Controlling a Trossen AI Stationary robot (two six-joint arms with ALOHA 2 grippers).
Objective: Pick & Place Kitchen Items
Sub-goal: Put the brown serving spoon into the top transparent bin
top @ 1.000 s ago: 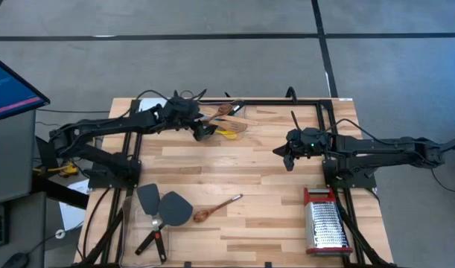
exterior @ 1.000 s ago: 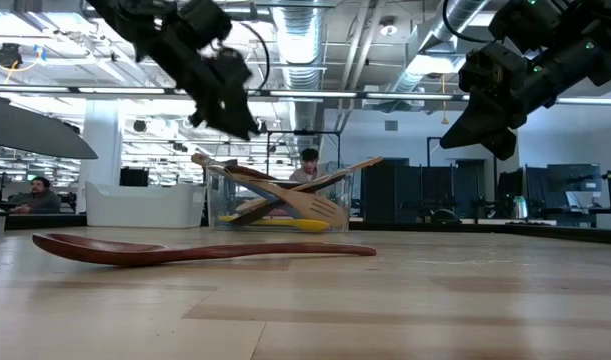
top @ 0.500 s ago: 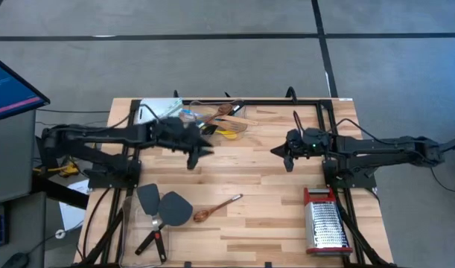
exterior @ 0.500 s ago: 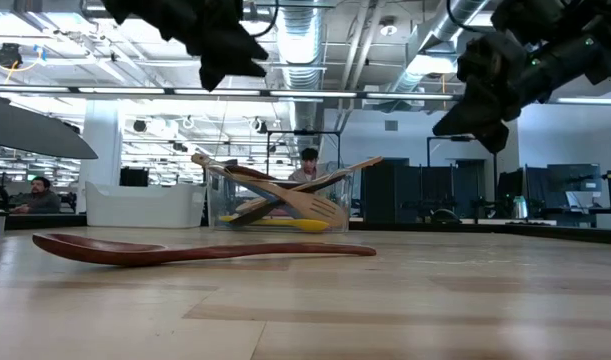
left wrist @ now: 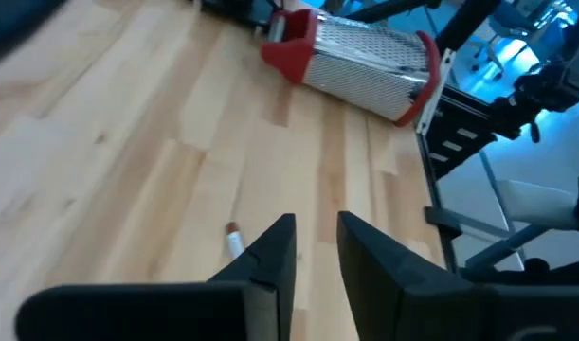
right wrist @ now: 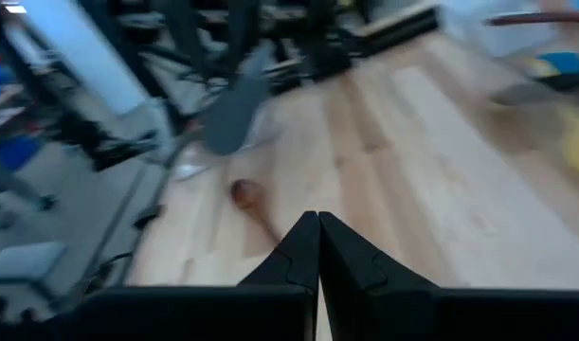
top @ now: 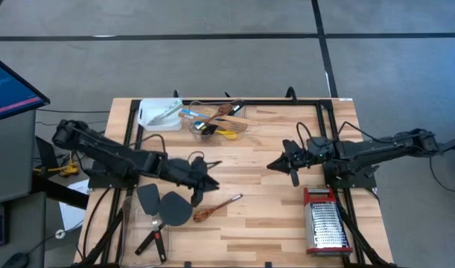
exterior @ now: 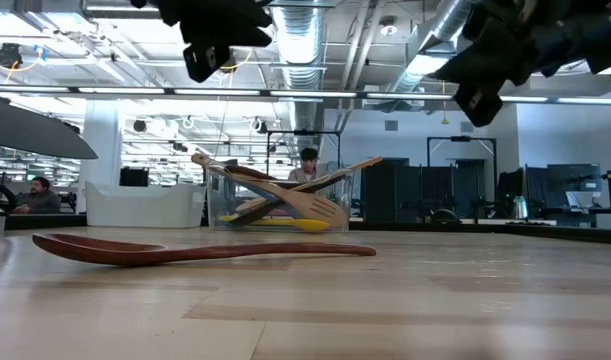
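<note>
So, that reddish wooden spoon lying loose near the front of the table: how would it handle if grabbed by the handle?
The wooden spoon looks one-piece, so probably stiff. Its thin handle suggests it is light, and the bowl end likely droops if gripped far back. Lying flat with its bowl on the table, it might pivot rather than roll when nudged.

grey floor (top: 212,52), exposed ceiling ducts (exterior: 305,40)

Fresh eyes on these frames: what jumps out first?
The steel box grater with red trim lying near the table's front right corner stands out, with the right gripper hanging shut just behind it. At the back edge sits a clear tub crammed with crossed wooden and coloured utensils. The left gripper hovers at front left, close to a loose wooden spoon and two dark grey spatulas.
</note>
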